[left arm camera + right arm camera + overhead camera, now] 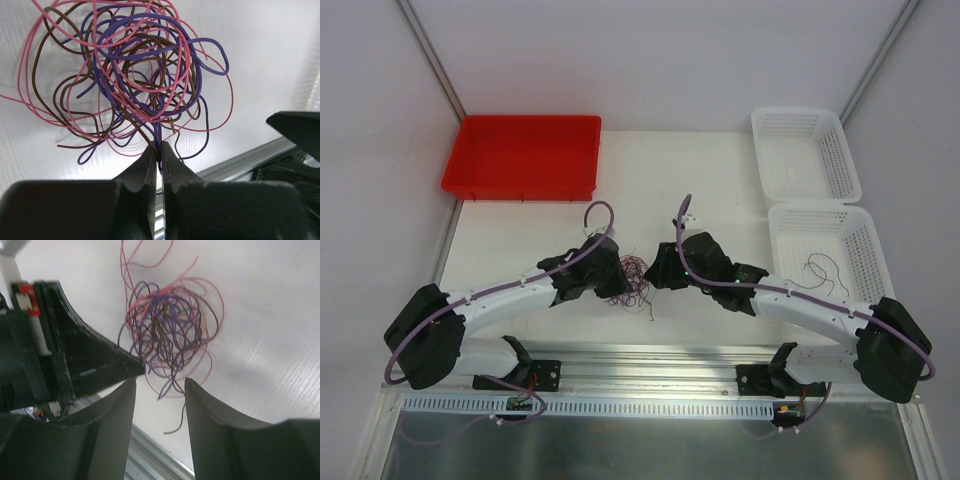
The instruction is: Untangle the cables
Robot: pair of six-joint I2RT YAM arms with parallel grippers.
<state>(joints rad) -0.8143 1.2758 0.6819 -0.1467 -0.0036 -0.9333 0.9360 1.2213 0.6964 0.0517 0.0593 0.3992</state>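
Pinching a few strands at the near edge of the cables, the left gripper has its fingers pressed together; purple and brown wires run into the seam between the tips. Beyond the tips the tangle fans out in pink, purple and dark brown loops over the white table.

The right gripper has its fingers apart with a clear gap; loose ends of the tangle reach toward that gap, none clamped.

Top view: the tangle lies between the two grippers, mid-table, toward the near edge. A red tray sits far left. The farther white basket and nearer white basket are on the right; the nearer one holds a single dark cable.
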